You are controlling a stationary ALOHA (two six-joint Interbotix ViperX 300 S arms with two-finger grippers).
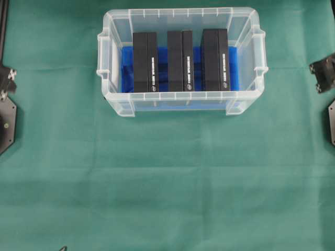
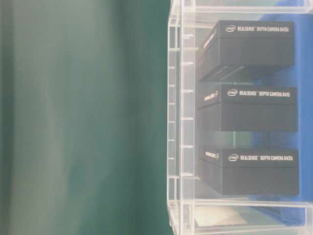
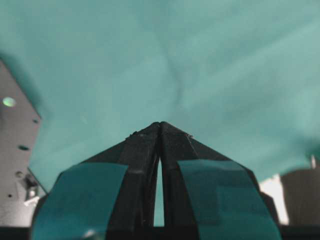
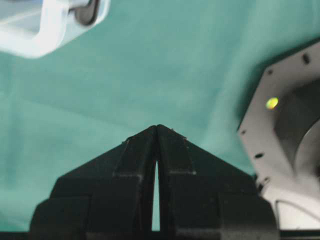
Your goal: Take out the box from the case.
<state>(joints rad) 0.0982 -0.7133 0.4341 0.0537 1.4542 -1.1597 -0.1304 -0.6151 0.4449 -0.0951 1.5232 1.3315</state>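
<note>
My left gripper [image 3: 160, 125] has its fingertips pressed together with nothing between them, and it hangs over bare green cloth [image 3: 210, 60] on the worktop, with a dark metal base plate [image 3: 15, 165] at the left edge of that wrist view. My right gripper [image 4: 157, 127] is closed the same way, empty, above the cloth; a corner of the case [image 4: 45, 30] shows at the upper left of its view, well apart from the tips, and another base plate [image 4: 285, 125] sits at the right. From overhead, the case [image 1: 180, 97] stands at the far middle of the worktop, a clear rimmed bin with a blue lining. Three black boxes stand on edge in it, side by side with gaps between: the left box [image 1: 145, 61], the middle box [image 1: 180, 60] and the right box [image 1: 215, 59]. The table-level view is soft, but white lettering on each seems to read as a depth camera label. Neither arm is over the case; only small parts show at the overhead view's side edges.
</note>
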